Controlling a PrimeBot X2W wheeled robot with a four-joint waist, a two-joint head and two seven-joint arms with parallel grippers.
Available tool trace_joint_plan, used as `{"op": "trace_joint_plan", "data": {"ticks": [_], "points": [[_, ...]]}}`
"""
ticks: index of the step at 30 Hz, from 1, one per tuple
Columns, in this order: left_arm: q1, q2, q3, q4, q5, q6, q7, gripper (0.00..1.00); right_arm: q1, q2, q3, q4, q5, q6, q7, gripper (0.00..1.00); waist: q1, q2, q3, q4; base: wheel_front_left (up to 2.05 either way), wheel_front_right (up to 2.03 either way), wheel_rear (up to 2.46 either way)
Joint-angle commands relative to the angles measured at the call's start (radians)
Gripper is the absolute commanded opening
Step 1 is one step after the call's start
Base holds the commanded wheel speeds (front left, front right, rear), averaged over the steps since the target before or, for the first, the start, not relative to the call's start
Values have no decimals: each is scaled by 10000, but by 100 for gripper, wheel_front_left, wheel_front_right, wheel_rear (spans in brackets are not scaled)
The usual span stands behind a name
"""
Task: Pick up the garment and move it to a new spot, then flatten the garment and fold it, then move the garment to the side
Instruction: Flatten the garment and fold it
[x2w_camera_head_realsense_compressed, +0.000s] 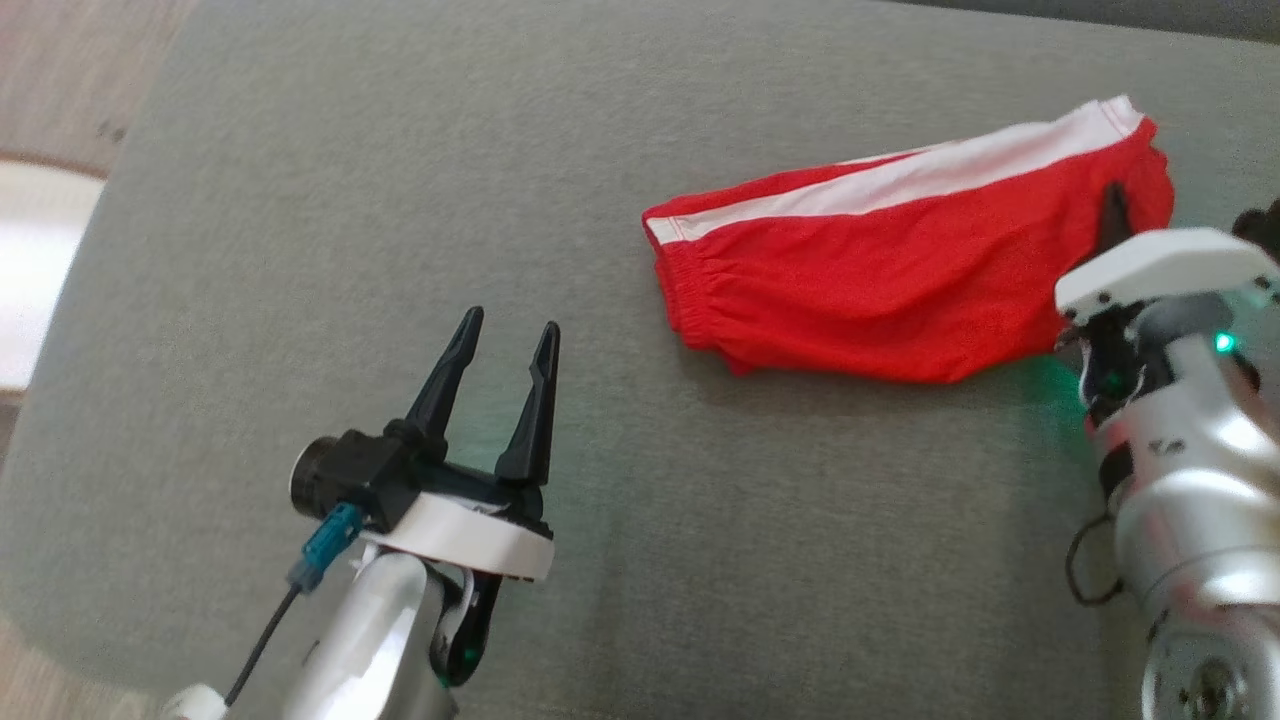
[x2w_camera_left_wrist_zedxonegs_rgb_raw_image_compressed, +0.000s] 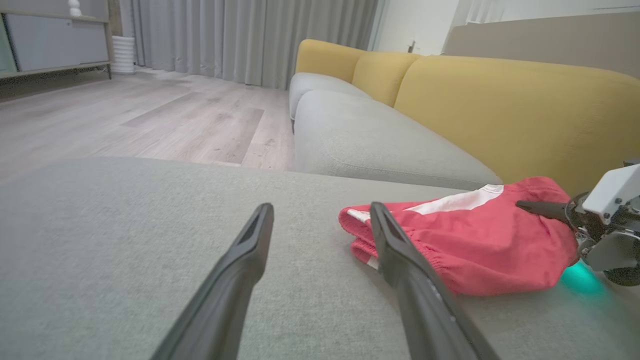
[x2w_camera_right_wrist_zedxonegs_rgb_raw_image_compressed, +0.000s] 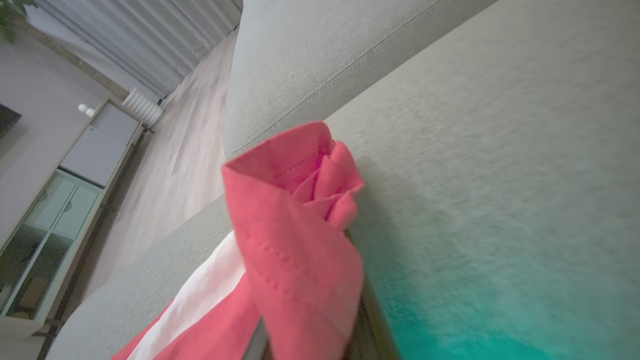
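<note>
Right tool (x2w_camera_head_realsense_compressed: 1112, 222) is clamped shut on the garment (x2w_camera_head_realsense_compressed: 880, 270), pinching its hemmed end; in the right wrist view the red cloth bunches over the fingers. The garment, red shorts with a white stripe, lies on the grey cushion (x2w_camera_head_realsense_compressed: 400, 200). Its long axis runs from the pinched end across to the elastic waistband, the end nearer the left tool (x2w_camera_head_realsense_compressed: 510, 325). Left tool has its fingers spread and holds nothing, well apart from the waistband over bare cushion. A lift from here would likely raise one end only, with the waistband trailing. Fabric hides one of the right tool's fingertips, so how many layers are caught cannot be told, and the garment's underside is hidden.
</note>
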Motion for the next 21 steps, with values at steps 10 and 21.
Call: {"op": "trace_joint_plan", "data": {"ticks": [10, 21], "points": [[665, 90, 466, -253, 395, 16, -82, 100, 1853, 527, 551, -1644, 666, 77, -1051, 0, 0, 0, -1094, -1635, 0, 0, 0], [987, 139, 576, -522, 500, 16, -82, 100, 3975, 676, 866, -3294, 1384, 77, -1459, 0, 0, 0, -1475, -2098, 0, 0, 0]]}}
